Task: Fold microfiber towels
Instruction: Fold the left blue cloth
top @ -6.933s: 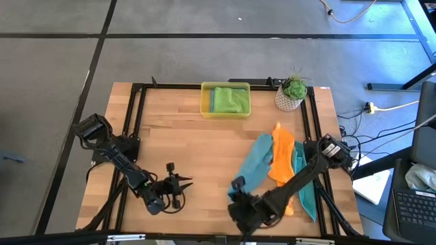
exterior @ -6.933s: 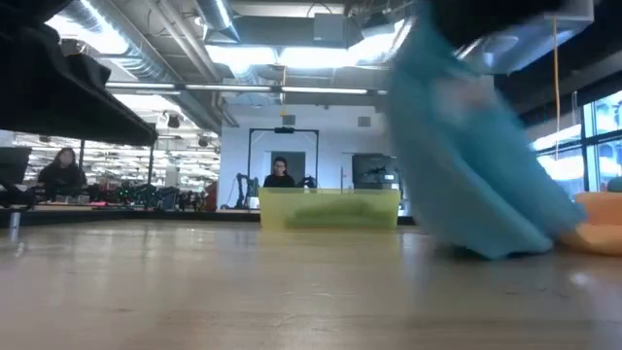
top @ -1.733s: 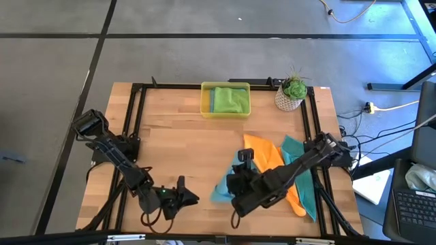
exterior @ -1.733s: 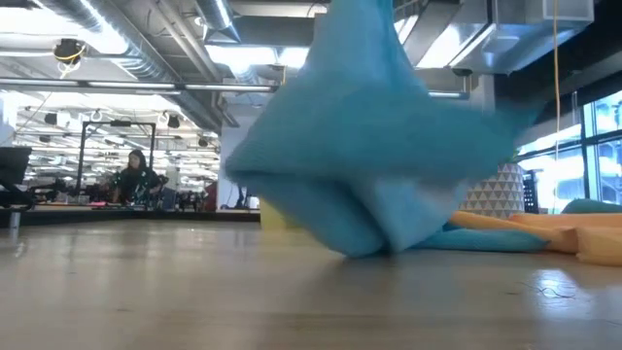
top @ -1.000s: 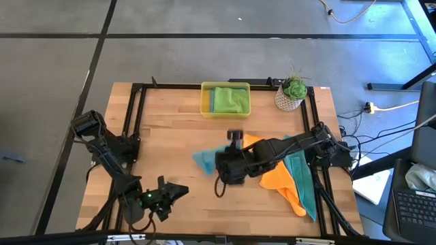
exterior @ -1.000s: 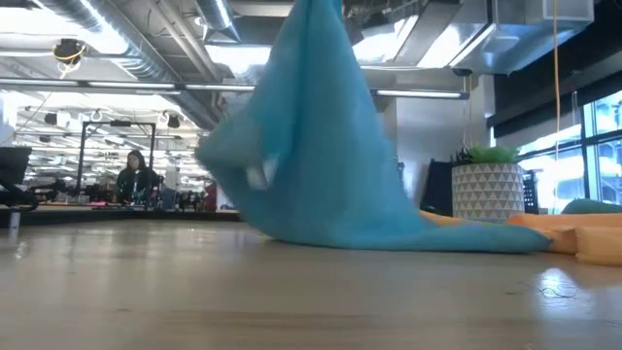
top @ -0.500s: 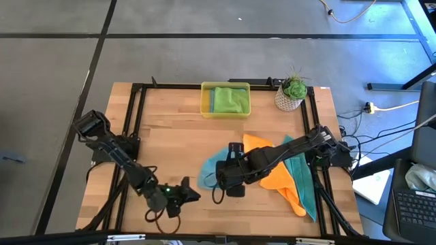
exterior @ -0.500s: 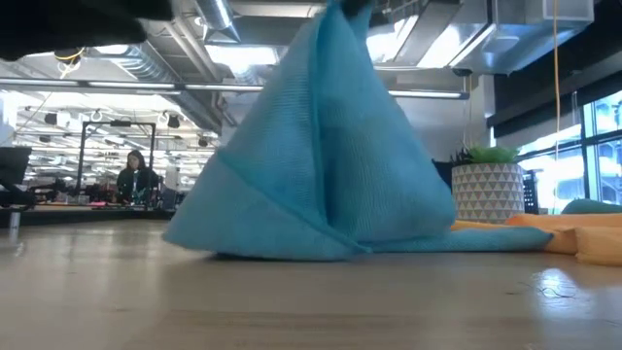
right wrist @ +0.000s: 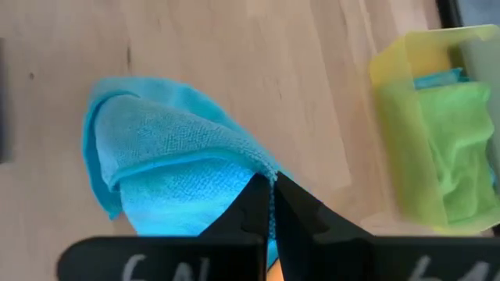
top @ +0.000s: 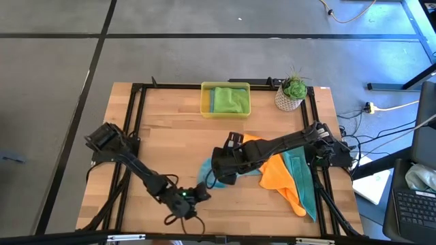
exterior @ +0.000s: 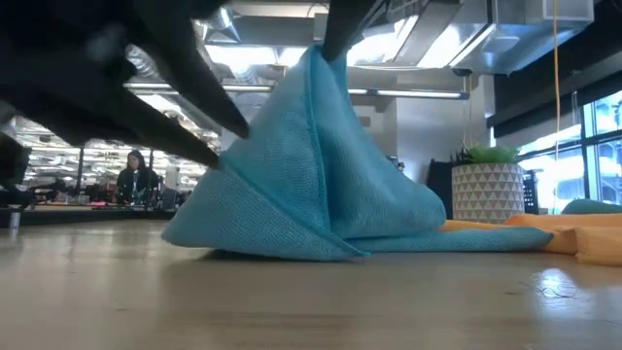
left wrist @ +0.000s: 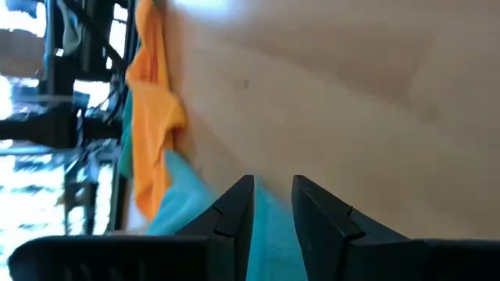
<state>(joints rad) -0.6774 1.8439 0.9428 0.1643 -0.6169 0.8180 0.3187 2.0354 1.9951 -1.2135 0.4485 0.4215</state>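
On the wooden table (top: 170,136), right pincer (right wrist: 271,187) pinches the light blue towel (exterior: 311,185); left pincer (left wrist: 272,204), slightly parted, apparently touches its edge.

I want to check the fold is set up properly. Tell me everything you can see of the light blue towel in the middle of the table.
The light blue towel is a soft, finely ribbed cloth. The right gripper pinches its edge and lifts it into a tent-like peak, with the lower part bunched on the wooden table. One edge lies doubled over. Its far side touches the orange towel. The left gripper is at its near edge with a narrow gap between its fingers.
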